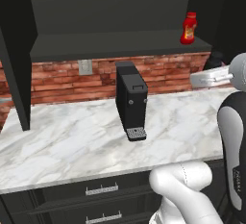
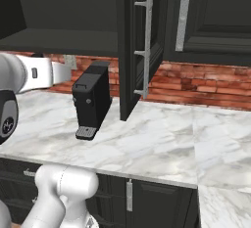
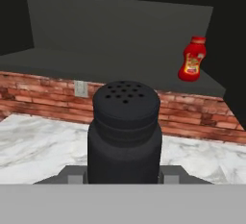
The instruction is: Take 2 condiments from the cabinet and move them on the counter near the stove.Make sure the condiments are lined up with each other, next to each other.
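Observation:
In the hand view, a small black shaker bottle (image 3: 125,131) with a perforated top stands upright between my fingers. My gripper (image 3: 123,177) is shut on it, above the marble counter (image 1: 72,136) and in front of the brick wall. The red bottle (image 1: 189,28) (image 3: 193,58) with a red cap stands at the right end of the dark cabinet shelf (image 1: 96,45), up and to the right of the shaker. The stove is out of view.
A tall black coffee machine (image 1: 130,100) (image 2: 92,100) stands on the counter below the shelf. An open cabinet door (image 2: 144,46) with a metal handle hangs to its right. A wall outlet (image 1: 85,67) sits in the brick. Dark drawers (image 1: 101,189) run below the counter.

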